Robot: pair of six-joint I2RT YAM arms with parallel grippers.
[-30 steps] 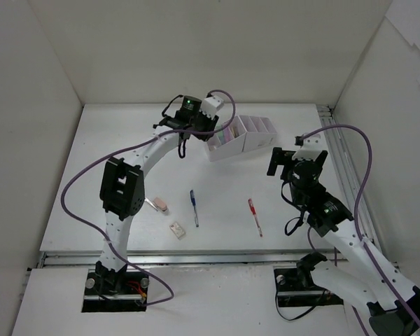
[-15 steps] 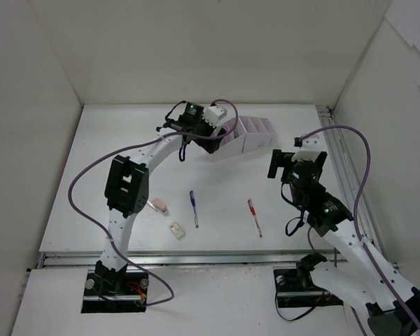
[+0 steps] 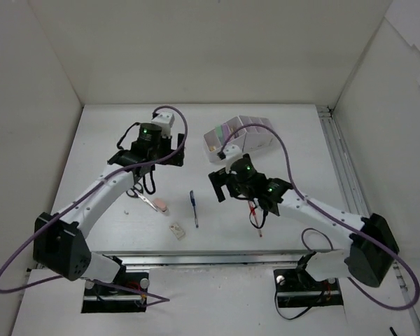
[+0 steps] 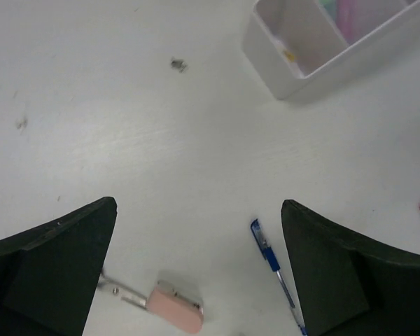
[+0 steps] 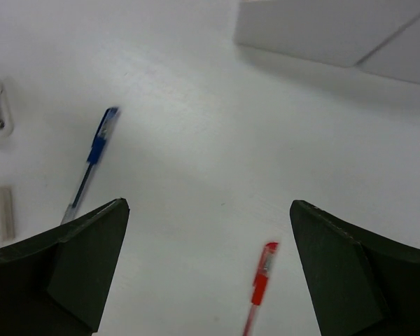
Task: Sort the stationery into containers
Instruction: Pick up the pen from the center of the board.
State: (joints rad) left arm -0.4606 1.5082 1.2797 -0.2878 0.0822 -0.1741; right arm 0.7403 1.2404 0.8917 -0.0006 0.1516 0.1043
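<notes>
Organizer (image 3: 241, 136) obstructs the counter (image 3: 112, 119) at 1 o'clock. Bare lane between blue pen (image 3: 194, 208) and red pen (image 5: 260, 280) permits passage.

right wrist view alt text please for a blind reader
The open right pincer hangs over the white table, a red pen low in its gap. A blue pen lies left, the organizer's white wall top right.

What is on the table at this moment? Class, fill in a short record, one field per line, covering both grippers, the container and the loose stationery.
Left gripper: open, empty, over bare white table
Right gripper: open, empty, over the table
Container: white and pale-lilac stepped desk organizer, far side of table
Loose items: blue pen, red pen, small pink item with a silver end, pale flat eraser
</notes>
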